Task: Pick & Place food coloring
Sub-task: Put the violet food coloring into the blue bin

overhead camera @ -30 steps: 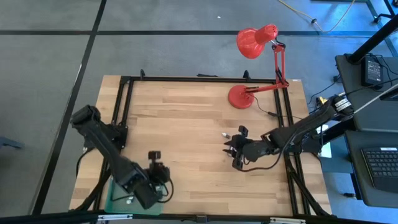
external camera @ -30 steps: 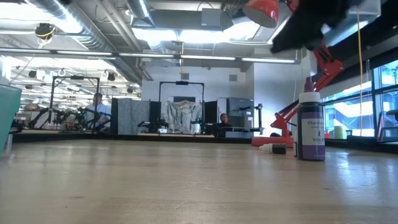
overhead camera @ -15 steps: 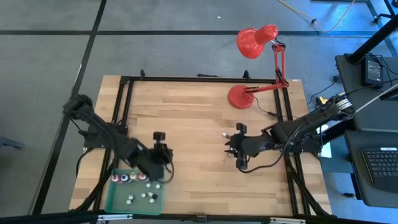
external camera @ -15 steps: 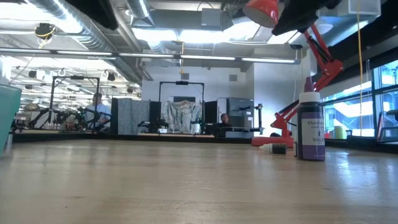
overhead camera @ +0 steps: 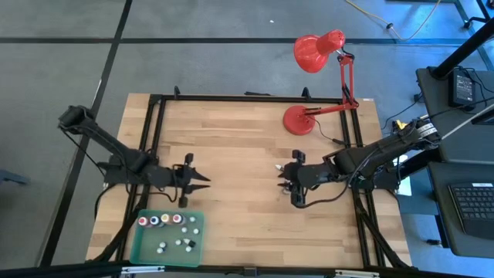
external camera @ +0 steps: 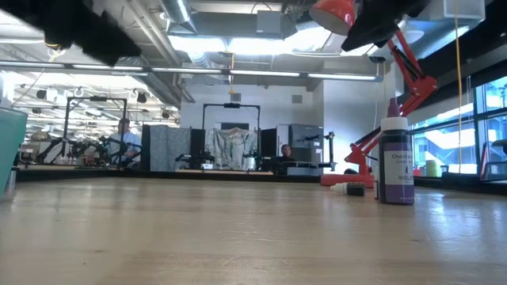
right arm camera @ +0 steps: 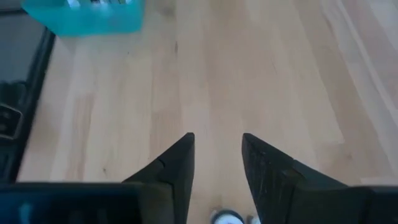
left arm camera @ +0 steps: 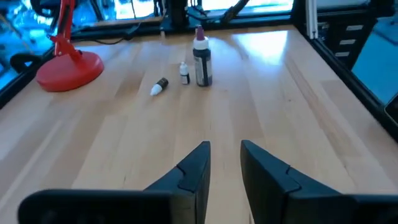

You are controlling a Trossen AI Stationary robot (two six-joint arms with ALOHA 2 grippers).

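Since the earlier frame my left arm has swung up off the flat translucent green tray (overhead camera: 143, 245) and now reaches toward mid-worktop, uncovering what the tray holds. A row of tiny food coloring bottles (overhead camera: 160, 221) with red, blue and yellow caps stands along the tray's far edge, with small whitish ones (overhead camera: 179, 245) loose behind them.

Three pieces remain out on the light wooden worktop (overhead camera: 239, 147): a tall dark violet bottle with a white cap and purple tip (left arm camera: 201, 57), a tiny whitish bottle (left arm camera: 184, 72) just beside it, and a small dark one lying on its side (left arm camera: 160, 86) near those.

My left gripper (left arm camera: 222, 163) points at that group, fingers a narrow gap apart, holding nothing. My right gripper (right arm camera: 216, 163) hangs next to the group, fingers parted narrowly and empty; a whitish tip (right arm camera: 225, 218) shows beneath them.

I judge one delivery done and the next pick-up due.
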